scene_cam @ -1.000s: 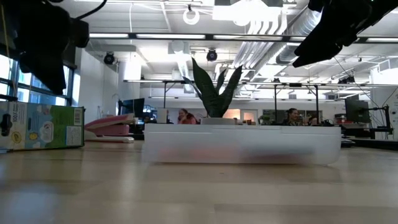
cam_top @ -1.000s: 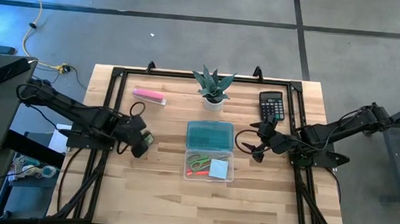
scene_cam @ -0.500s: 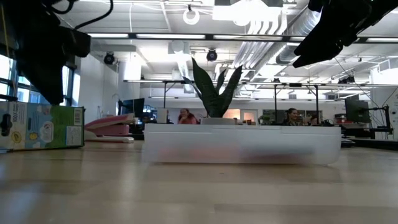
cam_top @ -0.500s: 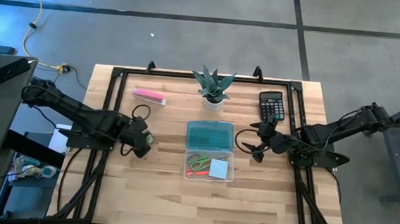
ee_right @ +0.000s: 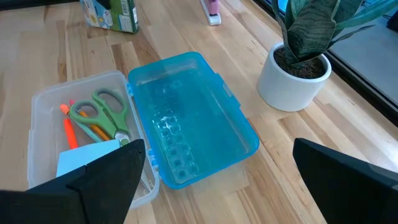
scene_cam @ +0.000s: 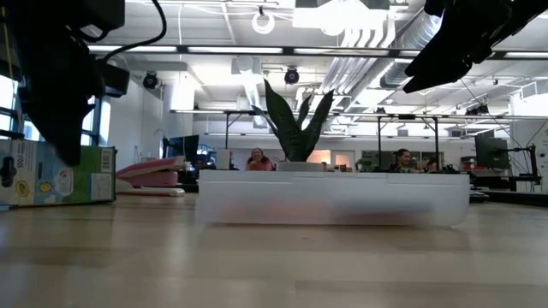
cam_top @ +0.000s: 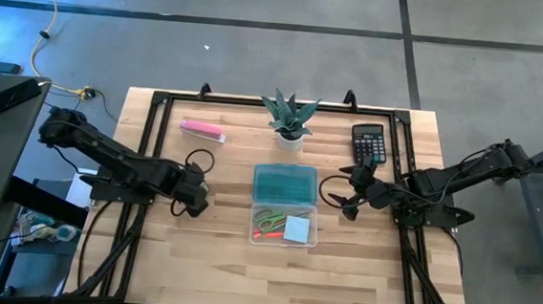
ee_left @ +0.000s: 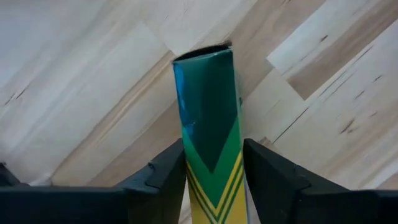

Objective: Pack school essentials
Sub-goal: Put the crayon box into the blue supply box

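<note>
I take the clear box [cam_top: 284,225] in the middle of the table [cam_top: 244,275] as my landmark. Far to its left I see my left gripper [ee_left: 211,165] low over the wood; its two fingers [ee_left: 163,174] are closing on a green and yellow carton [ee_left: 208,134], which sticks out past the tips. Behind the clear box and to its left lies a flat pink bar [cam_top: 201,128], well apart from it. Nothing lies between the left gripper and the clear box. The clear box is open; its blue lid [ee_right: 193,118] lies flat just behind it, still joined on. Inside the clear box I see green-handled scissors [ee_right: 109,112], a red-orange pen [ee_right: 67,127], an orange pencil [ee_right: 94,130] under the scissors, and a light-blue square sticky pad [ee_right: 87,158] toward the right side. Behind the lid stands a plant in a white pot [ee_right: 292,81]. Behind the clear box and to its right lies a black calculator [cam_top: 368,142]. Just right of the lid hangs my right gripper [cam_top: 347,203]; its fingers are spread wide and hold nothing.
</note>
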`<move>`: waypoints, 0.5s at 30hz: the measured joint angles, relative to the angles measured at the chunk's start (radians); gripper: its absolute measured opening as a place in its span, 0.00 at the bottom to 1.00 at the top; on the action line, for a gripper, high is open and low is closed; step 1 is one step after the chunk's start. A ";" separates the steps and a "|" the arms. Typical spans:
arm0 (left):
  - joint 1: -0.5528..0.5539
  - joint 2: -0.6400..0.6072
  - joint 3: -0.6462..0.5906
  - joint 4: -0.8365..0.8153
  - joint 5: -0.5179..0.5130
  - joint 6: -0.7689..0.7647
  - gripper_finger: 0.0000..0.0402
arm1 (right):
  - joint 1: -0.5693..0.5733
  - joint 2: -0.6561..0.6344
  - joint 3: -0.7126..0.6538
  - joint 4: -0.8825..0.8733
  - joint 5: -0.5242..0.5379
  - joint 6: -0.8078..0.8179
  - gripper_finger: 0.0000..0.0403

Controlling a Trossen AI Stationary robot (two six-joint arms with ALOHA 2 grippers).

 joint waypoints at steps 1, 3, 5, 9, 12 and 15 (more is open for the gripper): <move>0.000 0.005 0.000 0.000 0.000 0.000 0.34 | 0.000 0.000 0.000 0.000 0.000 0.000 0.99; 0.000 0.014 0.001 0.003 0.000 0.001 0.30 | 0.000 0.000 0.000 0.000 0.000 0.003 0.99; 0.000 0.022 0.002 0.004 0.000 0.014 0.25 | 0.000 0.000 0.000 0.000 0.000 0.003 0.99; 0.000 0.024 0.002 0.014 0.000 0.036 0.17 | 0.000 0.000 0.000 0.000 0.000 0.003 0.99; 0.000 0.017 0.001 0.027 0.001 0.057 0.14 | 0.000 0.000 0.000 0.000 0.000 0.020 0.99; -0.001 0.017 0.009 0.028 -0.006 0.099 0.14 | 0.000 0.000 0.000 0.001 0.000 0.069 0.99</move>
